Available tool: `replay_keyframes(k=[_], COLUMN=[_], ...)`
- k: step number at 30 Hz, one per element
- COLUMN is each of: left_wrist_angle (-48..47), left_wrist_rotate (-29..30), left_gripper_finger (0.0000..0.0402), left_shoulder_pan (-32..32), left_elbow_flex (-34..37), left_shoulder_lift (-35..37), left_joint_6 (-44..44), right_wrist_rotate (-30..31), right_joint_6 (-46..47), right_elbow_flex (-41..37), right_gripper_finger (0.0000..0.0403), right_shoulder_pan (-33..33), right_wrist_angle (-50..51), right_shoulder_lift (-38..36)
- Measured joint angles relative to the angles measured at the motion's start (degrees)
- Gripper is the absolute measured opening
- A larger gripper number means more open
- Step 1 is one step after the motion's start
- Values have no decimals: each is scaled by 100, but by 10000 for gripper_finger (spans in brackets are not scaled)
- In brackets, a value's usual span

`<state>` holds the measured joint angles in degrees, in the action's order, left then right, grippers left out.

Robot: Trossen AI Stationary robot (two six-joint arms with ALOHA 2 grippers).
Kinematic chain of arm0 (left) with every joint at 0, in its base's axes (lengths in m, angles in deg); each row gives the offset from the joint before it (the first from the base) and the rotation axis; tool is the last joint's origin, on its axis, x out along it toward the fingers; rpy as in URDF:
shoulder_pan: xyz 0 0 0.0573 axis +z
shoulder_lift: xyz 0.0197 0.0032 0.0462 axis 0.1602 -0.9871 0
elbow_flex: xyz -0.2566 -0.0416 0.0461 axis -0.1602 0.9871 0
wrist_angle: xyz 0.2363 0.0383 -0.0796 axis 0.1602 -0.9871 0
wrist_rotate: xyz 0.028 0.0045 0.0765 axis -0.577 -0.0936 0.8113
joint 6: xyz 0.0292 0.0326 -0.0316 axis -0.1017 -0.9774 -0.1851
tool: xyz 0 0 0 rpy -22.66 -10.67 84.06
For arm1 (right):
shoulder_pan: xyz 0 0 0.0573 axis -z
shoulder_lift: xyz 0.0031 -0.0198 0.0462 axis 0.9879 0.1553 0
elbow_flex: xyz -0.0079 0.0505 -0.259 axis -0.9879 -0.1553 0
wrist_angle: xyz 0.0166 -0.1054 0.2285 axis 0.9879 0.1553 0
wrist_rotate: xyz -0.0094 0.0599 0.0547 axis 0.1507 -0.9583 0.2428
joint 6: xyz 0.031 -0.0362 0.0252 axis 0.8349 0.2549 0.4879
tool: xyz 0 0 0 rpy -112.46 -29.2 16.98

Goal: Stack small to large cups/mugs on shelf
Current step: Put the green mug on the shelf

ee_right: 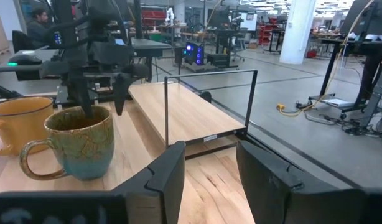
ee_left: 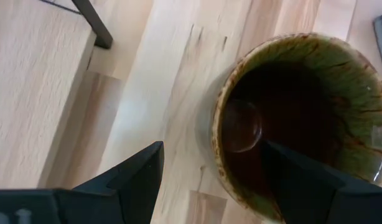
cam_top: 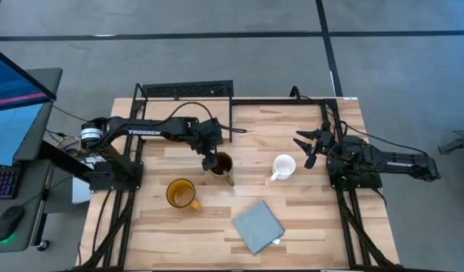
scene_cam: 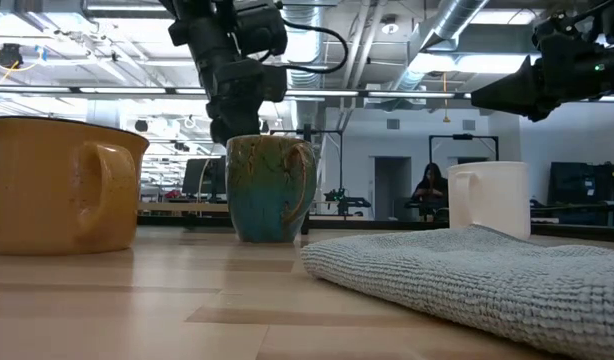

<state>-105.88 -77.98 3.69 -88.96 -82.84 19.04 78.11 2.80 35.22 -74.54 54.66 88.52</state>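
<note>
The olive-brown mug [cam_top: 221, 165] stands upright on the tabletop, its handle [ee_right: 29, 158] toward the near edge. My left gripper [cam_top: 210, 160] is open and points down over the mug's left rim [ee_left: 219, 155]. One finger [ee_left: 297, 180] is inside the dark hollow and the other [ee_left: 135, 180] is outside, with the wall between them untouched. The yellow-orange mug [cam_top: 181, 193] stands near left of it and the white mug [cam_top: 283, 166] to its right. My right gripper [cam_top: 307, 147] is open and empty, right of the white mug. The shelf [cam_top: 160, 113] is at the far left.
A grey cloth [cam_top: 257, 227] lies flat near the table's near edge, between the mugs. The shelf's black frame [ee_right: 209, 78] and perforated back rail [cam_top: 183, 91] stand behind the left arm. A person [scene_cam: 428, 190] sits far off in the room.
</note>
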Motion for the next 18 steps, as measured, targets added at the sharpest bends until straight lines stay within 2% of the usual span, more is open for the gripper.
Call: replay_keyframes(k=[6,18], left_wrist_angle=[1,5], left_wrist_rotate=[-224,-207], left_gripper_finger=[258,258], left_shoulder_pan=[0,4], left_elbow_flex=[0,0], left_shoulder_lift=[0,-2], left_joint_6=[15,278], right_wrist_rotate=[0,-2], right_joint_6=[2,0], right_elbow_flex=[0,0], right_gripper_finger=[169,169], right_shoulder_pan=[0,0], right_wrist_angle=[83,119], right_shoulder_lift=[-2,-2])
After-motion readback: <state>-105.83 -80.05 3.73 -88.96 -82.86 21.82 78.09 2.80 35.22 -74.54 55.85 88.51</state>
